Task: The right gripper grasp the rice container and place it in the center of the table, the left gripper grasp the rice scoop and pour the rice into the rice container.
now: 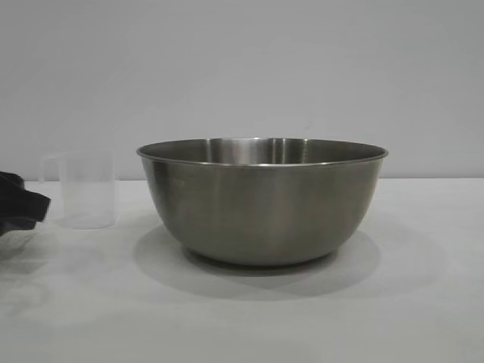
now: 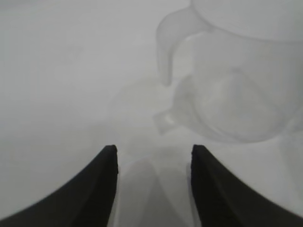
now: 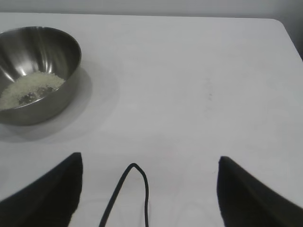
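A: Where is the rice scoop [image 2: 236, 90] relative to the left gripper [image 2: 154, 158]?

B: Just ahead of its fingertips [image 2: 108, 158] and a little off to one side, upright on the table [image 1: 423, 302]. The fingers stand apart with nothing between them, and the scoop is not touched.

A: And in the exterior view?

B: The left gripper [image 1: 23, 206] shows only as a dark shape at the edge, close beside the scoop [image 1: 87, 189], which looks empty.

A: The rice container [image 1: 262, 198]?

B: On the table beyond the scoop from that gripper. From the right gripper [image 3: 149, 163] (fingers wide apart, holding nothing) the container [image 3: 35, 71] sits ahead and off to one side, with the rice [image 3: 31, 87] lying in its bottom.
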